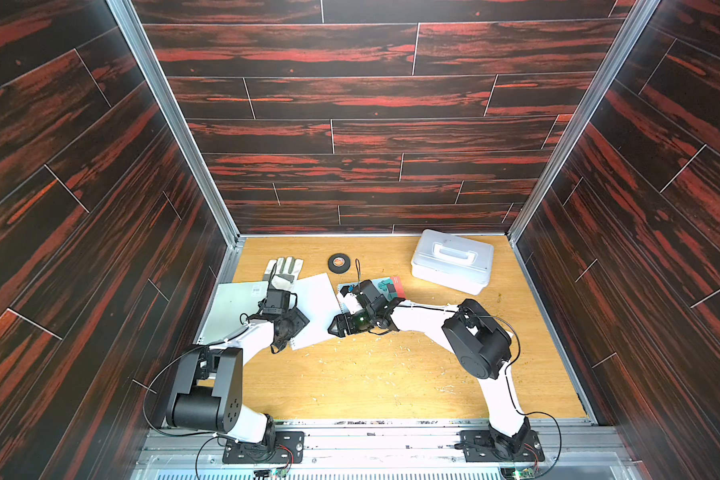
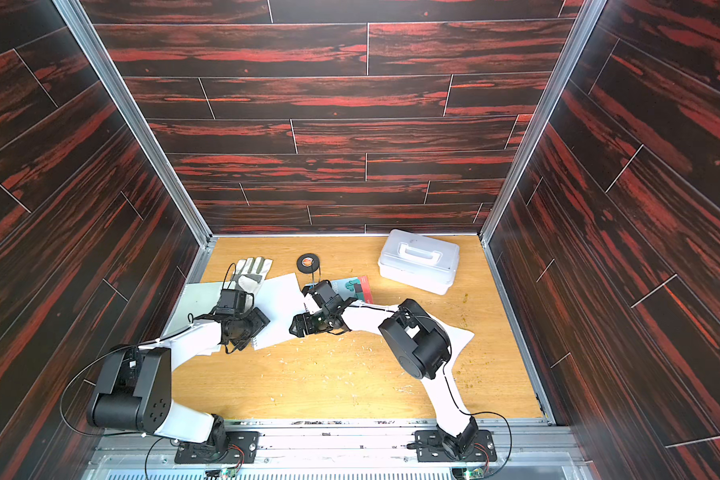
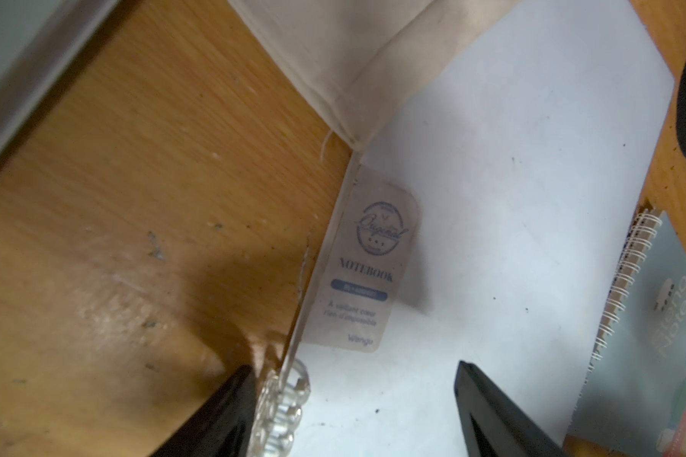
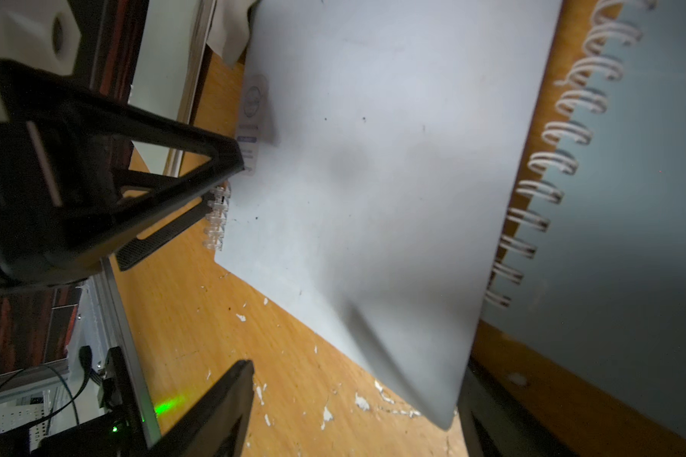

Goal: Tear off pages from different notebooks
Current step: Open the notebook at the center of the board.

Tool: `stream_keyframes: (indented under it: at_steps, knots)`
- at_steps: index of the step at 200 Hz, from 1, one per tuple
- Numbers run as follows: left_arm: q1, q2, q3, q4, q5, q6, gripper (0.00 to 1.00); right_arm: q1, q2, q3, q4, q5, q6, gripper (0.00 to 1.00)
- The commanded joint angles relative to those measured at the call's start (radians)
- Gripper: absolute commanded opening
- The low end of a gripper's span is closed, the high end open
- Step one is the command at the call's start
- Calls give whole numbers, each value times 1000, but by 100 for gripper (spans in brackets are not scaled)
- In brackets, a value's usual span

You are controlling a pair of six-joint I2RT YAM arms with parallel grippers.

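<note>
Left end effector point(image 3: 353, 370) wide, empty, straddling clear plastic coil point(image 3: 282, 399) of large white spiral-bound notebook point(image 1: 317, 307). Right end effector point(image 4: 355, 372) wide, empty, astride its free corner. Sheet likely light, floppy, tear-prone; pinch corner, pin coil.

Top views bright, sharp. Wrist views dim, soft-focused; dark shadow just ahead of left gripper point(image 3: 351, 372).

This is a robot test cell in a lab. A wooden desk point(image 1: 391, 382) is boxed in by dark red wood-print panels point(image 1: 350, 95) held in bare aluminium posts point(image 1: 175, 120). At 6 o'clock, a left arm point(image 1: 208, 386) and a right arm point(image 1: 479, 345) are bolted to a metal rail point(image 1: 391, 442), with loose cables point(image 1: 559, 436) and small circuit boards point(image 1: 518, 473) beside their bases.
</note>
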Motion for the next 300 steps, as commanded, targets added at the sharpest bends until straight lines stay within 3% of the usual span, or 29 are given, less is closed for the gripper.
stream_keyframes:
  at_steps: [1,67,199,238,268,286,300]
  knots:
    - [-8,83,-56,-99,79,-6,83,4,-10,19,-14,-6,-16,83]
    - [-9,98,-57,-80,92,-16,83,23,-5,72,-126,157,-102,83]
    - [-9,122,-65,-63,108,-18,83,121,-56,155,-204,299,-219,82]
    - [-9,118,-71,-58,113,-18,83,122,-84,102,-87,232,-160,71]
    - [-9,106,-83,-52,129,-18,83,119,-27,139,-77,241,-133,62]
    - [-9,93,-94,-46,136,-16,83,116,17,185,-107,286,-130,49]
    - [-9,80,-100,-42,147,-16,83,114,31,207,-119,321,-139,31]
